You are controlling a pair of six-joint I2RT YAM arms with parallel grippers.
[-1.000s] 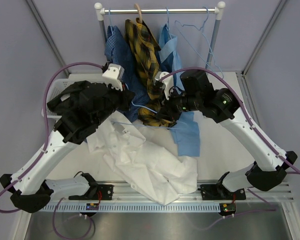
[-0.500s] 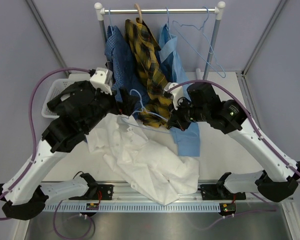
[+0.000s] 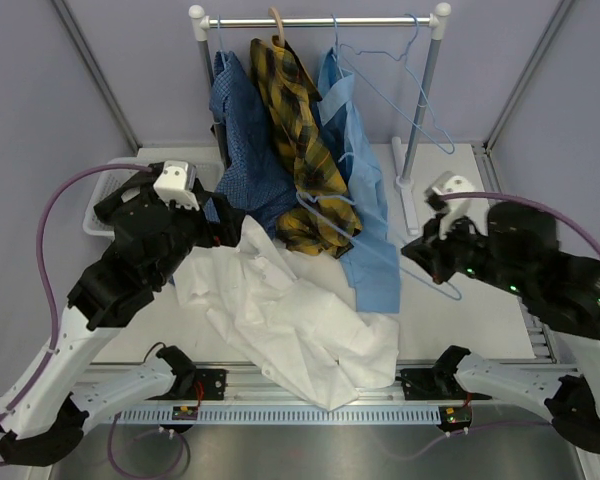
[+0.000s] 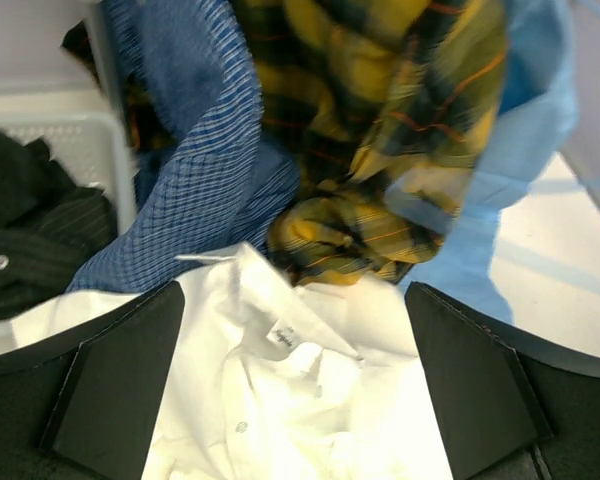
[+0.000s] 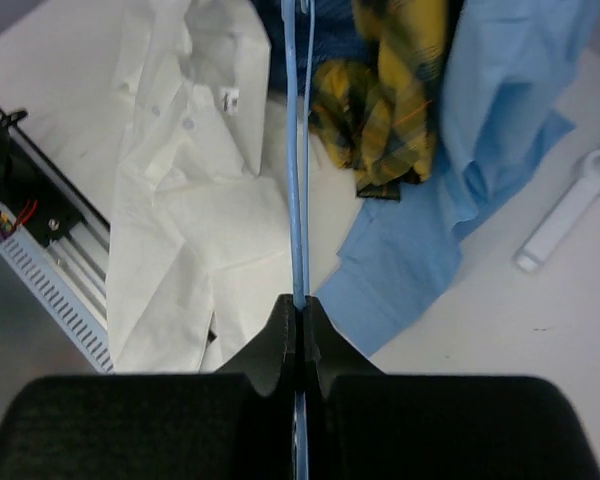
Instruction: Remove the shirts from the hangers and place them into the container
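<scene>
A white shirt lies crumpled on the table, off its hanger. My left gripper hovers open high above its collar, with nothing between the fingers. My right gripper is shut on a thin light-blue hanger, bare wire that reaches out over the table; from above the hanger slants across the light blue shirt. The white slotted container stands at the far left with a black pinstriped shirt in it.
A dark blue check shirt, a yellow plaid shirt and the light blue one hang from the rail, their tails pooling on the table. An empty hanger hangs at the rail's right end. The rail's foot lies right of the cloth.
My left gripper opened and drew back to the left. My right gripper closed on the hanger and pulled it rightward, away from my left gripper.
</scene>
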